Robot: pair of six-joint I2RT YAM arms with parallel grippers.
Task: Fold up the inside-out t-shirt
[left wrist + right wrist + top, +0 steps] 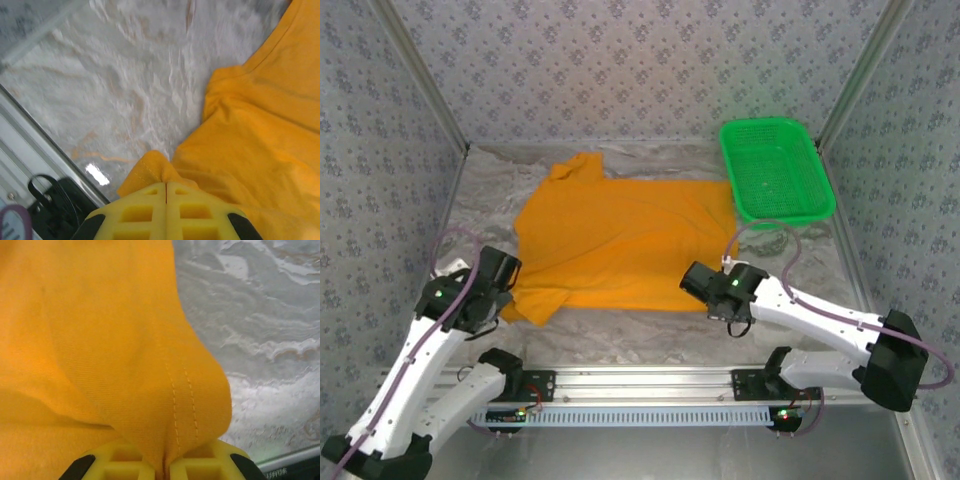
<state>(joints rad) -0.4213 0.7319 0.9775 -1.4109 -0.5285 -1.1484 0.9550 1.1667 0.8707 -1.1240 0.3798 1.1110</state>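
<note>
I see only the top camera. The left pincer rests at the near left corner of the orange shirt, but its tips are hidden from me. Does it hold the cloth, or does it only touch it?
Observer: It doesn't hold it. In the left wrist view the left pincer is shut, and a corner of the t-shirt lies below, beyond its empty closed jaws.
Operator: Thank you. And the right one, at the near edge?
Observer: The right pincer is closing on the t-shirt. In the right wrist view a hem with two lines of stitching runs straight down into its jaws, and the cloth bulges just above them.
</note>
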